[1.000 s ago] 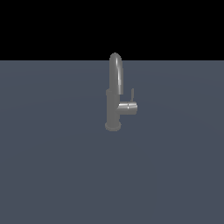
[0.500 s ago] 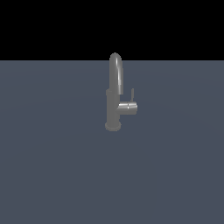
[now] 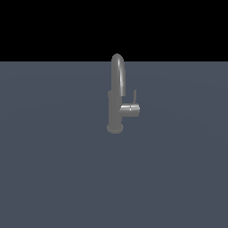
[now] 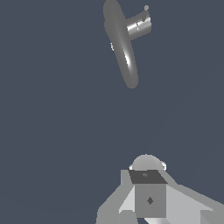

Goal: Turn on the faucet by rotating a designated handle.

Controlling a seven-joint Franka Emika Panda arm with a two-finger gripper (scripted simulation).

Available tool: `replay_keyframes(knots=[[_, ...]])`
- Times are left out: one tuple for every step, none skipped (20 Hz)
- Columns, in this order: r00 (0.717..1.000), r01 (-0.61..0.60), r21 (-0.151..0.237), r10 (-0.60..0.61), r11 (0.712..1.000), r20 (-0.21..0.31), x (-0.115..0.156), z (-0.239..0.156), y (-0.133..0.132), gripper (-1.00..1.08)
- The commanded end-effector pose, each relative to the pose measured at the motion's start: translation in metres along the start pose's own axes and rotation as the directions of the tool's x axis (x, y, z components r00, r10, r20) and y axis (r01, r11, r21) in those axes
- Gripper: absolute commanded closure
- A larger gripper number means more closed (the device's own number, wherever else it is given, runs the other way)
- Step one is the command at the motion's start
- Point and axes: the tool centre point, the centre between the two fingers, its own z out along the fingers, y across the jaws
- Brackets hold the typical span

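The grey faucet (image 3: pixel 116 95) stands upright, its thin handle (image 3: pixel 134 96) rising from the side stub's end, with the gripper (image 4: pixel 148 192) well apart, its finger state unclear.

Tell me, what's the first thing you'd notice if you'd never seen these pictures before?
A lone grey faucet stands in the middle of a bare dark floor in the exterior view, its spout arching up against a black background. On the exterior view's right a short stub sticks out, with the thin handle pointing straight up from it. In the wrist view, blocky grey robot parts show some way from the faucet, touching nothing.
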Motion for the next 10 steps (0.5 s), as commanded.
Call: replay_keyframes(knots=[[0.999, -0.033, 0.033, 0.031, 0.999, 0.036, 0.015, 0.000, -0.002, 1.08], [0.998, -0.046, 0.045, 0.043, 0.998, 0.051, 0.021, 0.000, -0.002, 1.08], [0.996, -0.059, 0.058, 0.055, 0.997, 0.066, 0.027, 0.001, -0.003, 1.08], [0.994, -0.073, 0.070, 0.067, 0.995, 0.081, 0.033, 0.001, -0.003, 1.08], [0.992, -0.087, 0.083, 0.079, 0.993, 0.096, 0.039, 0.002, -0.003, 1.08], [0.990, -0.101, 0.095, 0.090, 0.990, 0.112, 0.045, 0.002, -0.003, 1.08], [0.987, -0.115, 0.107, 0.101, 0.988, 0.128, 0.051, 0.003, -0.004, 1.08], [0.983, -0.129, 0.119, 0.112, 0.984, 0.144, 0.057, 0.004, -0.004, 1.08], [0.980, -0.144, 0.130, 0.123, 0.981, 0.160, 0.063, 0.004, -0.004, 1.08], [0.975, -0.159, 0.142, 0.133, 0.977, 0.176, 0.070, 0.005, -0.004, 1.08]])
